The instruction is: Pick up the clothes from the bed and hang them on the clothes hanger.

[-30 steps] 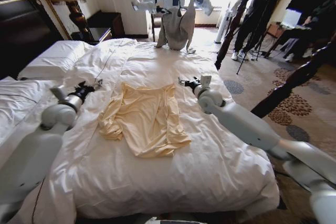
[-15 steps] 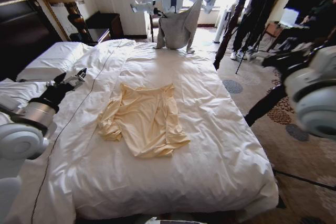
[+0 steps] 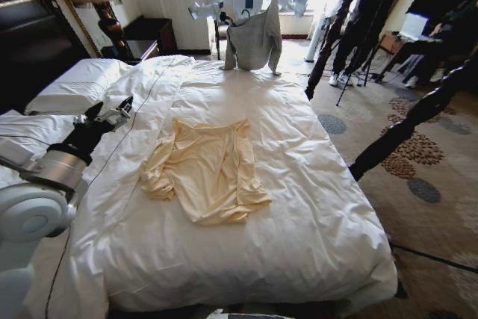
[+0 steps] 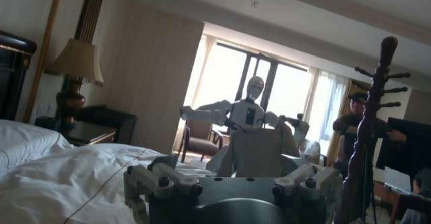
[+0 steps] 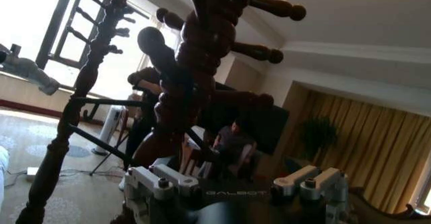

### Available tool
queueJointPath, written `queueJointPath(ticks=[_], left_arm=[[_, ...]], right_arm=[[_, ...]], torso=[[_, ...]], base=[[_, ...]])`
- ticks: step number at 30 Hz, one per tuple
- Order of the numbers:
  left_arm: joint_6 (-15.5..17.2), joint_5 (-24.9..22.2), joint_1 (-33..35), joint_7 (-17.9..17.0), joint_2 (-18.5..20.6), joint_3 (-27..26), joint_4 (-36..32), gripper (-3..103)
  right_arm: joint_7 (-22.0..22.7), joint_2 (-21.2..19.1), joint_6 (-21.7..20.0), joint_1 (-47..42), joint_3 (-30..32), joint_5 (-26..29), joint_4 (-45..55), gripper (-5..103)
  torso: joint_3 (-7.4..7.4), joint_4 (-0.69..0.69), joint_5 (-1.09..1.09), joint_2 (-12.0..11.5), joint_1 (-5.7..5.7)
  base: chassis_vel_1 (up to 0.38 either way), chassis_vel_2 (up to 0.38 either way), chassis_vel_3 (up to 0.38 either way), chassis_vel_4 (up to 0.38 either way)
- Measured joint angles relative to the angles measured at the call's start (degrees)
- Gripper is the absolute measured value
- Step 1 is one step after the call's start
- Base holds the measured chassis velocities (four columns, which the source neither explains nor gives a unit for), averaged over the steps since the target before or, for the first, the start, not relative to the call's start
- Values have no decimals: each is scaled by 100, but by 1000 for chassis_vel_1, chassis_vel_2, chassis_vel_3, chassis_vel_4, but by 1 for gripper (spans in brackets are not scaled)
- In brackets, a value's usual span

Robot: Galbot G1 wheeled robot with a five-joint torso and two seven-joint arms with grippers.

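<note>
The left gripper (image 3: 112,115) hangs over the left side of the bed (image 3: 314,214), its fingers spread with nothing between them; the left wrist view shows the same, left gripper (image 4: 229,186) released, both fingers (image 4: 145,179) wide apart and aimed along the duvet toward the window rather than down at any cloth. It is near the pillow (image 3: 75,84) and beside a thin dark line of piping sewn across the quilt, a little apart from the yellow shirt (image 3: 205,169). The shirt lies flat in the middle of the bed, collar toward the far end, one sleeve bunched into folds on the side nearest this arm, untouched by either arm. The right gripper (image 5: 235,186) is likewise empty and spread, raised close against a dark turned-wood coat stand (image 5: 181,82) off the right side of the bed. The arms are drawn back to the sides, not reaching for the shirt, so the task is barely begun. To do it well, I would tilt the left wrist down so the fingers point into the fabric, come in at a shoulder or the collar rather than the crumpled sleeve, and pinch the thin cloth alone, since a deep bite would gather the duvet too. Bring the right arm off the stand before it swings over the bed
</note>
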Motion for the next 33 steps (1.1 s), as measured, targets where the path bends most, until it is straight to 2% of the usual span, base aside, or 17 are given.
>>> queueJointPath(ticks=[1,3,4,5,7,8,10,14,16,18,22,29,33], left_arm=[[0,0,0,0,0,0,0,100],[0,21,-2,8,-19,49,-16,100],[0,21,-2,8,-19,49,-16,100],[0,23,-5,9,-19,60,-18,100],[2,25,-7,19,-13,67,-19,100],[2,25,-7,19,-13,67,-19,100],[4,49,-3,70,-11,66,7,100],[4,93,6,102,-16,73,52,100],[2,108,-7,112,-14,107,74,100],[2,113,-40,129,-4,154,92,100],[2,122,-71,196,2,197,125,100],[-8,130,-37,237,1,172,146,100],[-10,132,-76,241,16,203,160,100]], right_arm=[[0,0,0,0,0,0,0,100],[-450,98,214,-70,25,104,-404,100],[-450,98,214,-70,25,104,-404,100],[-663,142,319,-105,44,122,-590,100],[-1382,263,536,-169,96,77,-1074,100],[-1382,263,536,-169,96,77,-1074,100],[-1864,363,601,-207,128,-2,-1357,100],[-1970,484,538,-216,165,-34,-1402,100],[-2031,592,452,-230,212,-53,-1511,100],[-2092,614,417,-234,233,-61,-1595,100],[-2117,698,297,-231,302,-105,-1806,100],[-2242,721,238,-226,314,-127,-1916,100],[-2271,783,228,-224,317,-67,-2011,100]], torso=[[0,0,0,0,0],[0,1,-4,0,0],[0,1,-4,0,0],[0,3,-6,0,0],[0,4,-6,0,0],[0,4,-6,0,0],[0,0,0,-1,0],[0,0,-4,-1,0],[0,5,-10,-1,0],[1,6,-7,-1,0],[0,-2,0,-1,1],[0,1,-9,-1,0],[0,0,-2,-1,0]], base=[[0,0,0,0],[0,0,0,0],[0,0,0,0],[0,0,0,0],[0,0,0,0],[0,0,0,0],[0,0,0,0],[0,0,0,0],[0,0,0,0],[0,0,0,0],[0,0,0,0],[0,0,0,0],[0,0,0,0]])
